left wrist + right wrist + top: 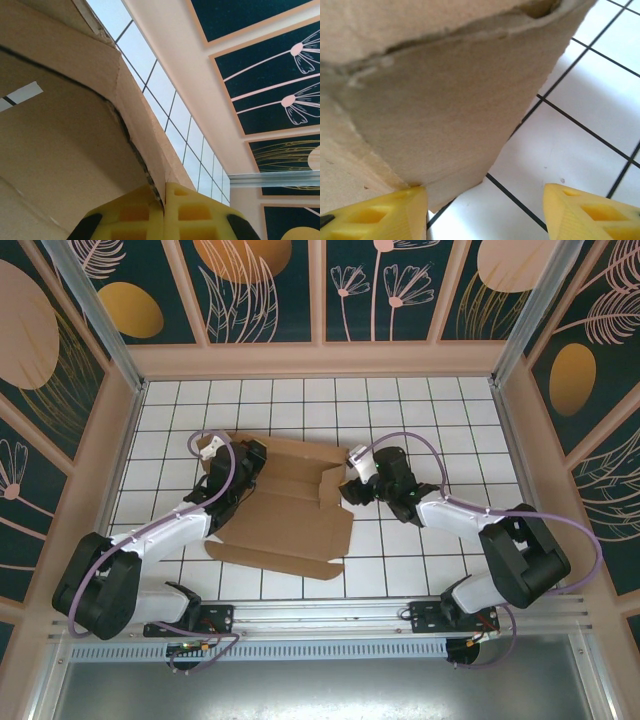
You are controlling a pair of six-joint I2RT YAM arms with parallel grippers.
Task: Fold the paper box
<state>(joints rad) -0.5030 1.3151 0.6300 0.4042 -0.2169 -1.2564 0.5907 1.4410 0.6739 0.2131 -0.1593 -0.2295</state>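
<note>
Top external view: the paper box (290,520), a brown die-cut sheet only partly raised, lies on the white tiled table (420,405), with one robot arm at each side of it. Its longer run appears to go from its far edge toward the arm bases, slightly skewed, though the overlapping flaps make that hard to judge.

At the box's far left corner, the left gripper (248,462) is clamped on cardboard. Seen from the left wrist, the two yellow fingers (132,215) meet with a raised wall's edge running straight into the seam between them.

At the box's right edge, the right gripper (352,490) holds nothing. Seen from the right wrist, its jaws stand wide apart. An upright flap rises just ahead, its lower corner close against the left-hand fingertip (395,210), and bare tile lies under the rest of the gap. The flap therefore sits ahead and off to one side of the open jaws rather than centred in them. Any pinch or push from this arm looks to need a small shift toward the box first. The left arm already has its hold, so the right is the free one and the nearer to that flap.

The left arm covers the box's left flaps from above. Both wrist views sit too close to show which panel each flap belongs to, and the creases and slots are hard to make out.
</note>
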